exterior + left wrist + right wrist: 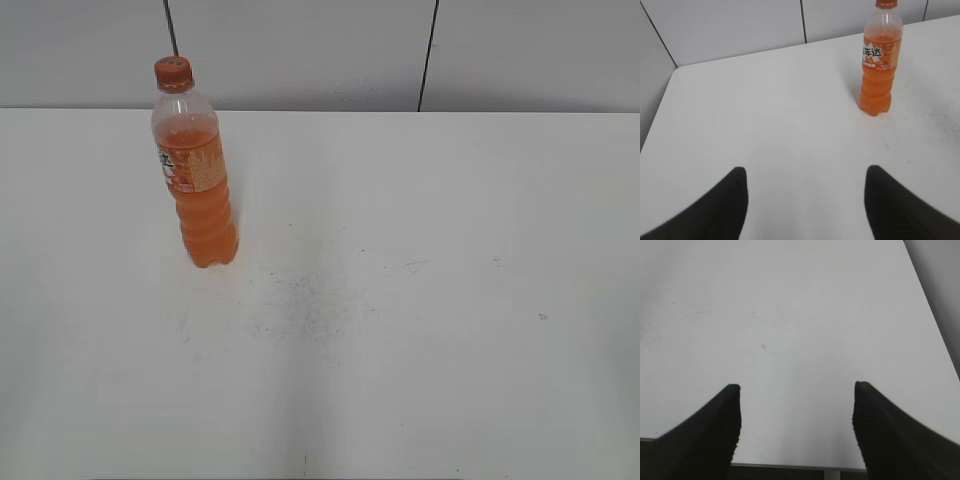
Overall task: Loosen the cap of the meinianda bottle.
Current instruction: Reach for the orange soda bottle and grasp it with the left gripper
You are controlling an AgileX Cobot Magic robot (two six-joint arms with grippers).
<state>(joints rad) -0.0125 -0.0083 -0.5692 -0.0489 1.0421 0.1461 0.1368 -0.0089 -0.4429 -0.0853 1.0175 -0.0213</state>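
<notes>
The meinianda bottle (198,190) stands upright on the white table (420,300) at the back left. It is clear plastic with orange liquid and an orange-and-white label. Its orange cap (173,73) sits on top. The bottle also shows in the left wrist view (879,65) at the upper right, with the cap (886,3) cut by the top edge. My left gripper (805,172) is open and empty, well short of the bottle. My right gripper (796,390) is open and empty over bare table near the front edge. Neither gripper shows in the exterior view.
A grey wall with two dark vertical seams (430,55) runs behind the table. The table's left corner (677,70) and front edge (790,466) show in the wrist views. Faint scuff marks (300,295) lie mid-table.
</notes>
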